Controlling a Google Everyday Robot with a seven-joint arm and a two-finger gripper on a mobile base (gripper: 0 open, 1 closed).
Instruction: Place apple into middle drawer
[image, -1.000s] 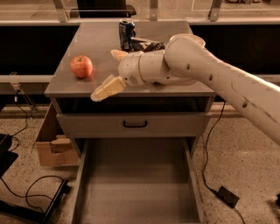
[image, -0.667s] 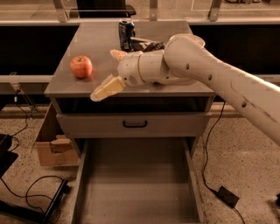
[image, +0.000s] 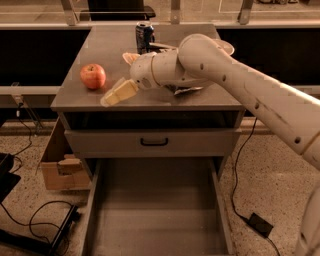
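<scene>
The apple (image: 93, 76), red-orange and round, sits on the left part of the grey cabinet top (image: 100, 45). My gripper (image: 116, 80) is just right of the apple, low over the cabinet top, and it is open and empty. One pale finger (image: 120, 93) points toward the front left edge, and the other (image: 131, 57) shows behind it. A small gap separates the gripper from the apple. The middle drawer (image: 155, 200) is pulled out below the cabinet, with a bare floor.
A dark soda can (image: 144, 36) stands at the back of the top. A white bowl (image: 225, 47) and a crumpled wrapper (image: 185, 90) are partly hidden by my arm. A closed drawer front with a black handle (image: 154, 142) sits above the open drawer. A cardboard box (image: 60, 170) and cables (image: 45, 225) lie on the floor at the left.
The gripper has edged slightly farther back over the cabinet top. The apple has not moved.
</scene>
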